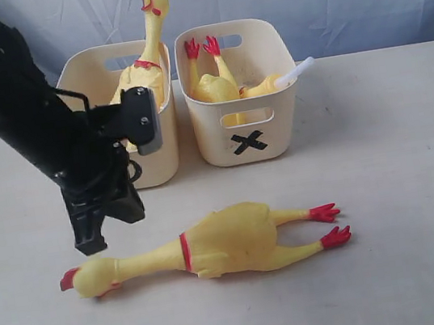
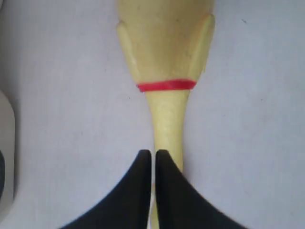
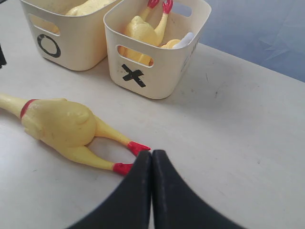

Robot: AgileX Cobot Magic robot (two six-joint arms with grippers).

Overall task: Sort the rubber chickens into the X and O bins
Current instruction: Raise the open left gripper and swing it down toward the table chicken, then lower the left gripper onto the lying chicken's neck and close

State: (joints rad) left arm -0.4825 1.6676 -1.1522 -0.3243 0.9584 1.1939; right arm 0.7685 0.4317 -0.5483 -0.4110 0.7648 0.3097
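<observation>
Chicken (image 1: 229,242) lying loose awaits pickup: left gripper (image 2: 153,153), clenched empty above its neck, should open, descend and grasp.

o bin (image 1: 77,73) left, x bin (image 1: 276,121) right, just beside each other at back of table (image 1: 400,184). upright chicken (image 1: 153,49) in o bin, neck above rim. upended chicken (image 1: 214,88) in x bin, feet up. third chicken (image 1: 221,243) flat on table before bins, head left, feet right. left gripper (image 2: 153,153) over its neck.
</observation>
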